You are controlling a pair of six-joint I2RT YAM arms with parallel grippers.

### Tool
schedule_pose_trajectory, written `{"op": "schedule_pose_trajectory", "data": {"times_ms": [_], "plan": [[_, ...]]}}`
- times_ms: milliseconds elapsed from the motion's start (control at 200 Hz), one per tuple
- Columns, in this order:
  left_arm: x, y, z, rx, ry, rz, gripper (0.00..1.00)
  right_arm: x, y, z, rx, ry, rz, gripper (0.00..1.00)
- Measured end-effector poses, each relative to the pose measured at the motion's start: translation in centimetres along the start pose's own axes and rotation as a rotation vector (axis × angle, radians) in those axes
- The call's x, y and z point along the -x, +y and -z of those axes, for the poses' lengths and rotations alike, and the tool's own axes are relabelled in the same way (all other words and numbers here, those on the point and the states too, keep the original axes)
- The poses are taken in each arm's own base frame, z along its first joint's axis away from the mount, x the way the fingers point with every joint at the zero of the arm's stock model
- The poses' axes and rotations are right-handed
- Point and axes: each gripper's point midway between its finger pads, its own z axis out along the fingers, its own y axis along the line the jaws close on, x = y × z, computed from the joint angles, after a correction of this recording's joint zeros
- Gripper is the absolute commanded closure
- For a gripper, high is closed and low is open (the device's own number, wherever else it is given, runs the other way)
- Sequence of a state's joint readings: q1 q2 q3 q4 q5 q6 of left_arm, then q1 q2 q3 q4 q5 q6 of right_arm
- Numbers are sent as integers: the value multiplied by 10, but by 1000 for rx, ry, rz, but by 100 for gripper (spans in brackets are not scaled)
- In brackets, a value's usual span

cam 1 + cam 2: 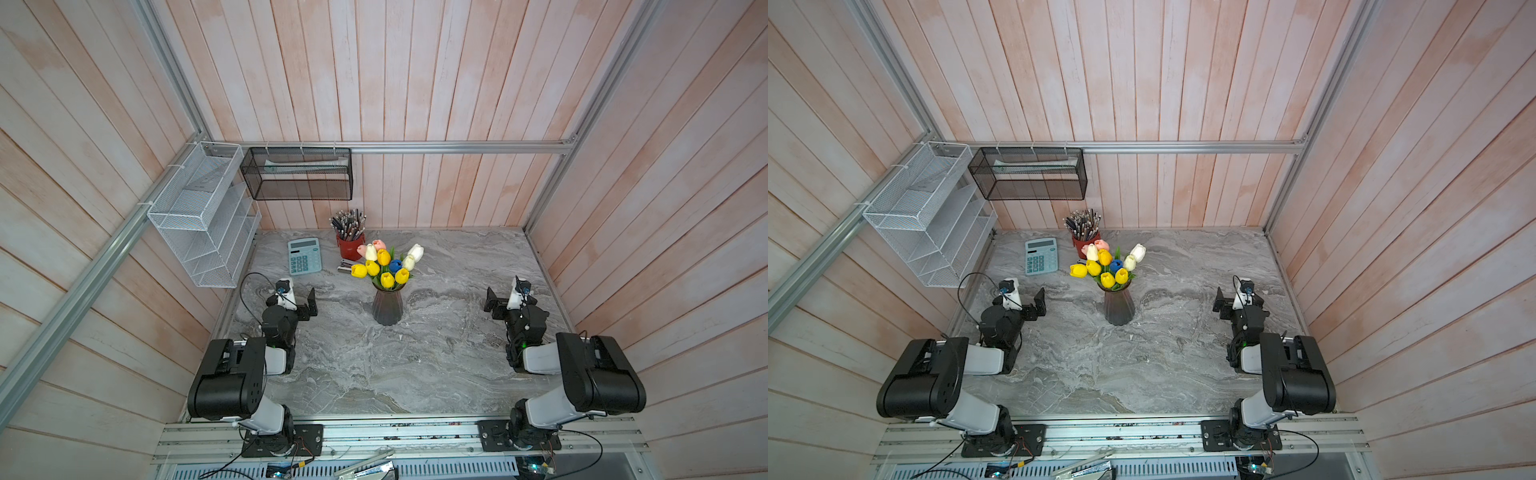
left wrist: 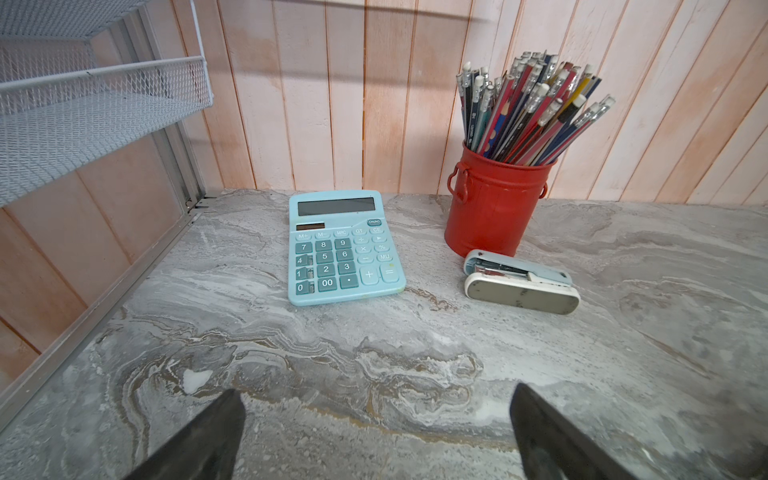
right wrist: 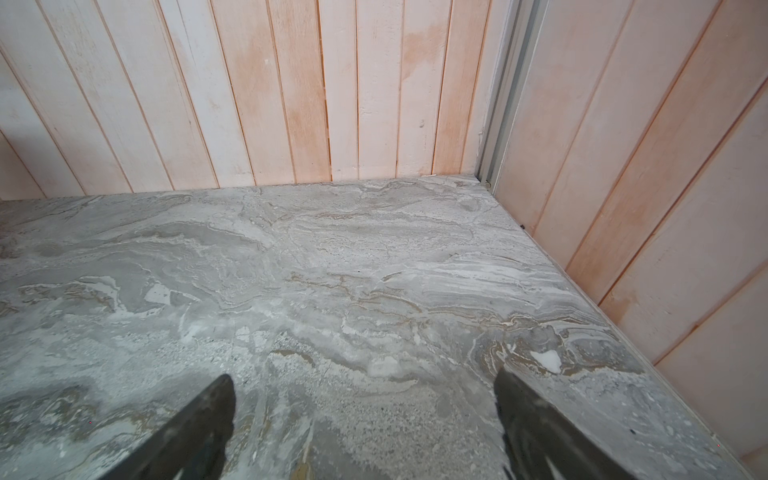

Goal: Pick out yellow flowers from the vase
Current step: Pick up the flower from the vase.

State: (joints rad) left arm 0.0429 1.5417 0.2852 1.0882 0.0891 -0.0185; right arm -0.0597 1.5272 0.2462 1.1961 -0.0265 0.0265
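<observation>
The dark grey ribbed vase (image 1: pixel 387 308) (image 1: pixel 1119 308) stands upright mid-table in both top views. Several yellow flowers (image 1: pixel 387 279) (image 1: pixel 1108 279) sit at the front of its bunch, with white, pink and one blue tulip behind them. My left gripper (image 1: pixel 310 305) (image 1: pixel 1039 305) hovers above the table, well to the left of the vase, open with nothing between its fingers. My right gripper (image 1: pixel 492 304) (image 1: pixel 1219 302) sits well to the right, also open and holding nothing. In the wrist views each gripper (image 2: pixel 377 390) (image 3: pixel 363 374) shows only bare marble between its jaws; vase and flowers are out of view there.
A blue calculator (image 1: pixel 304 255) (image 2: pixel 343 247), a red pencil cup (image 1: pixel 351 246) (image 2: pixel 494 203) and a stapler (image 1: pixel 344 267) (image 2: pixel 521 284) lie behind the vase on the left. A white mesh rack (image 1: pixel 203 216) and a black mesh basket (image 1: pixel 299 172) hang on the walls.
</observation>
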Motion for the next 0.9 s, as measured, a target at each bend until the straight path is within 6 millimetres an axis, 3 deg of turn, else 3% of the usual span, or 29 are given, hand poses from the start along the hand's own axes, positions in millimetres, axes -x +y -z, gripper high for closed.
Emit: {"op": "schedule_pose_trajectory", "data": {"times_ms": [275, 565, 740, 900], "plan": [[8, -1, 3, 7, -8, -3, 0, 8, -1, 4, -9, -4, -1, 2], [92, -11, 38, 10, -159, 20, 0, 89, 4, 19, -6, -116, -36, 1], [113, -21, 49, -32, -136, 103, 1, 128, 32, 33, 116, -154, -62, 2], [130, -46, 50, -159, -72, 168, 3, 139, 76, 44, 267, -134, -52, 5]]}}
